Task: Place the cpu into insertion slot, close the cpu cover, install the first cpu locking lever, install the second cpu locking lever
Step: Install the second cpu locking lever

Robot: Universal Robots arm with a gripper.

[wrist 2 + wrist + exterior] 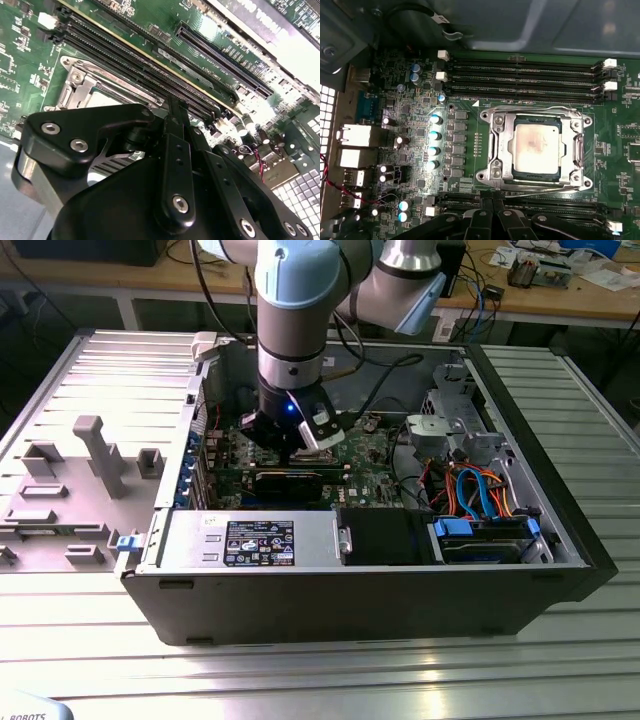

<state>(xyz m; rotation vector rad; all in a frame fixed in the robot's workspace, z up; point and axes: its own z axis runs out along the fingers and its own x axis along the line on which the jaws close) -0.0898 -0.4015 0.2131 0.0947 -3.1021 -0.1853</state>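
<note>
In the first wrist view the cpu (535, 145), a silvery square chip, lies flat in the insertion slot (535, 176), whose dark rim shows around it. The cpu cover (495, 145), a silvery frame, lies closed over the chip's edges. Thin wire levers run along two sides of the frame (540, 188). My gripper (492, 202) hovers just beside the socket over the black memory slots, black fingers pressed together with nothing between them. In the second wrist view the shut gripper (173, 106) stands next to the cover (80, 90). The exterior view shows my gripper (300, 452) low inside the case.
Long black memory slots (520, 75) flank the socket on both sides. A black card (290, 480) lies just in front of the gripper, with a power supply (250, 540) below it. Drive cage and coloured cables (480, 500) stand at the exterior view's right. Case walls (350, 600) enclose everything.
</note>
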